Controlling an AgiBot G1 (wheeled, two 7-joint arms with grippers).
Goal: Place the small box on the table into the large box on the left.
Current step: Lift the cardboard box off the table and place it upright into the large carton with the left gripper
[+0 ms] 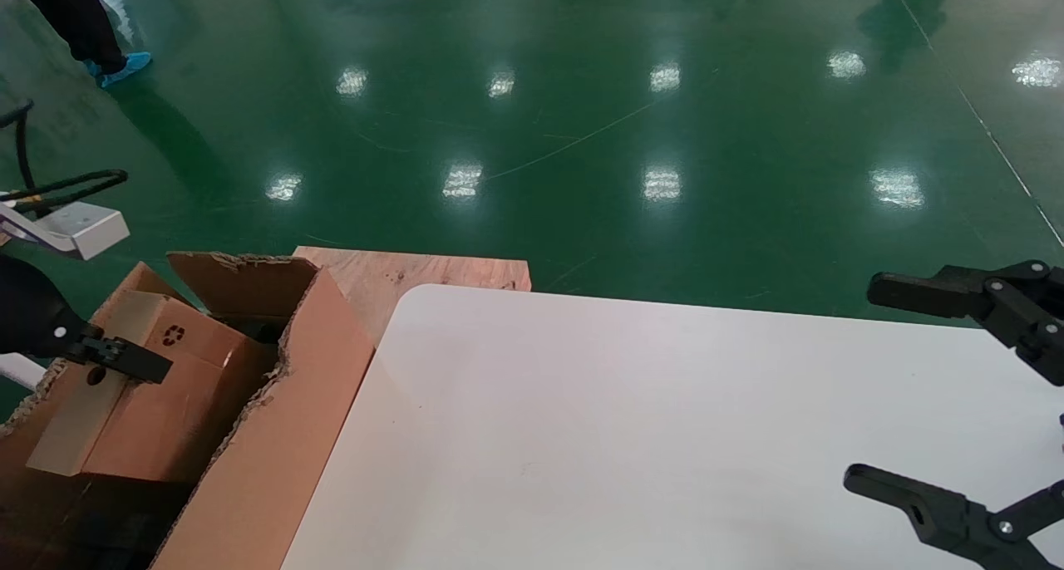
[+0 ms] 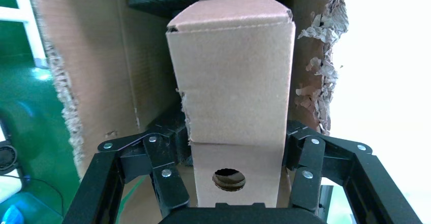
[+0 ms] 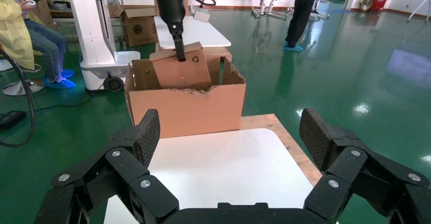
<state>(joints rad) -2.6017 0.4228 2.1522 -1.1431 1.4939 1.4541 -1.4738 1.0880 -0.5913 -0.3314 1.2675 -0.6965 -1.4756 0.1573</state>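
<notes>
My left gripper (image 2: 235, 183) sits clamped on the small box (image 2: 231, 92), long axis running straight ahead of it, tilted inside the large box (image 1: 274, 437). Release comes next, I judge. Right gripper (image 3: 231, 148) idle, jaws apart, over the bench (image 1: 665, 437).

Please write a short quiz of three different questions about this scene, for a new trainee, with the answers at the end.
1. True or false: the left gripper is shut on the oblong plain brown cardboard small box.
2. Where is the small box now? A) flat on the broad smooth white table B) tilted, partly inside the big ragged-edged brown corrugated large box C) on the light wooden board
3. Fill in: the right gripper hangs over the table, open and holding ____.

Key:
1. True; its fingers press the box on both sides, near the round punched hole.
2. B.
3. Nothing.
</notes>
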